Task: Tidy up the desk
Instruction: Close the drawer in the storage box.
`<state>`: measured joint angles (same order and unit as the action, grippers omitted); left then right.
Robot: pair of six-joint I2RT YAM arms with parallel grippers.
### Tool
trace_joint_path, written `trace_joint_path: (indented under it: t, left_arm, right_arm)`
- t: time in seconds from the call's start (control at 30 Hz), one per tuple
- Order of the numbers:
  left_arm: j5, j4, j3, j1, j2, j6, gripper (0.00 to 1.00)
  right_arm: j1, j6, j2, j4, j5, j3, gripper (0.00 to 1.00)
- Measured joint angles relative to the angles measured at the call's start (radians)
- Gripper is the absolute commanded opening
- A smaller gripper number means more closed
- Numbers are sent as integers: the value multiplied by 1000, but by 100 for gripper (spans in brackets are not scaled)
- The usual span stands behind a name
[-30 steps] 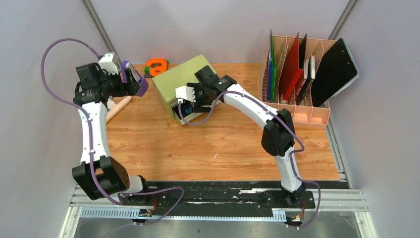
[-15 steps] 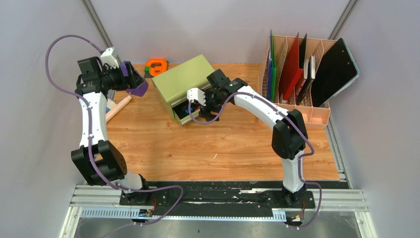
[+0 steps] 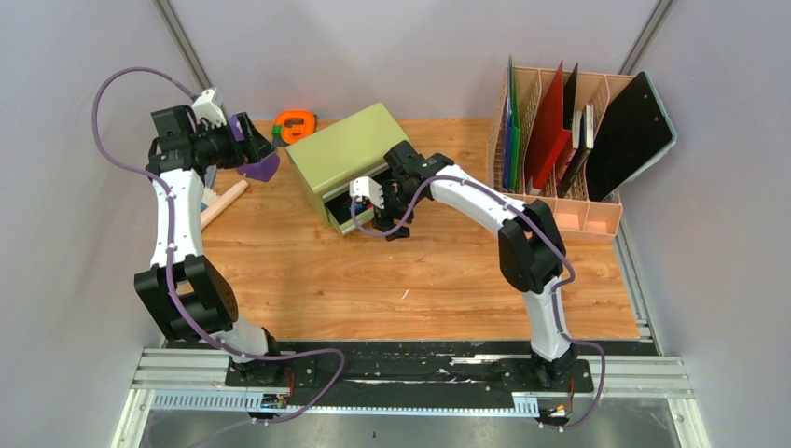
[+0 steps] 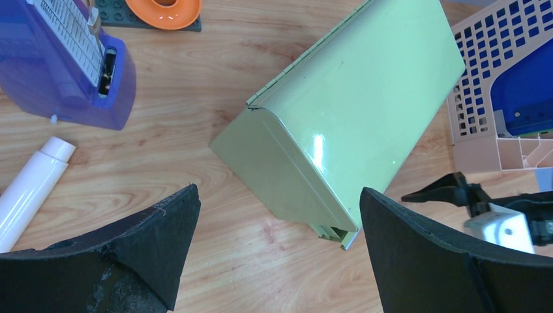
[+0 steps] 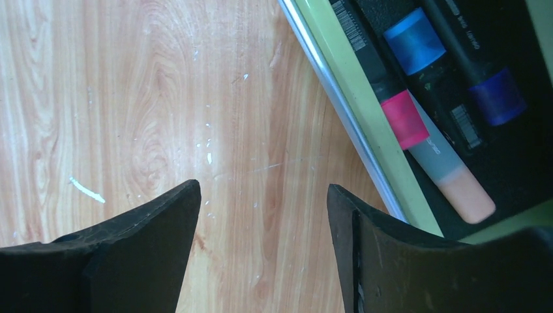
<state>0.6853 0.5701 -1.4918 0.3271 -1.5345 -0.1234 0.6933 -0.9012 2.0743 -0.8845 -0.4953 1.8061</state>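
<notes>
The right gripper (image 5: 263,215) hangs low over bare worktop (image 3: 420,271), jaws apart with nothing between them, just beside the front lip of the open drawer (image 5: 355,120). That spot suggests it is lining up on the drawer front, probably to push it shut, though it is not yet touching. In the drawer lie markers, a pink-banded one (image 5: 404,117) nearest the lip and a blue-banded one (image 5: 414,42) beside it, so the pens look to be stowed.

The drawer belongs to the green chest (image 3: 350,149), which sits askew at the back of the worktop. The left gripper (image 4: 277,202) is held high to the chest's left, jaws spread wide and empty, likely parked clear of the other arm.

Below it lie a white tube (image 4: 32,189), a purple holder (image 4: 72,65) and an orange roll (image 4: 163,10). These seem to need tidying. A file rack (image 3: 560,149) fills the right rear corner.
</notes>
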Motion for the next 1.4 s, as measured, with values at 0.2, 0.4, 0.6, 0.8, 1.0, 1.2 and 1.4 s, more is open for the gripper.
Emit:
trace_joint_path:
  t: [0.2, 0.4, 0.6, 0.8, 1.0, 1.2, 1.4]
  left_arm:
    - [-1, -8, 0, 0, 0, -3, 100]
    - [-2, -14, 0, 0, -1, -3, 100]
    - [-2, -14, 0, 0, -14, -2, 100]
    - [-6, -14, 0, 0, -27, -2, 100]
    - [-13, -14, 0, 0, -29, -2, 100]
    - [-24, -14, 0, 0, -33, 3, 100]
    - [-39, -14, 0, -2, -36, 15, 100]
  right_arm:
    - [0, -2, 107, -1, -3, 63, 71]
    - [0, 2, 169, -8, -1, 131, 70]
    - [0, 29, 180, 50, 16, 132, 70]
    - [4, 71, 179, 255, 46, 51, 70]
    - [8, 127, 179, 431, 85, -65, 70]
    - [19, 193, 179, 559, 122, -76, 70]
    - [34, 245, 180, 584, 124, -74, 70]
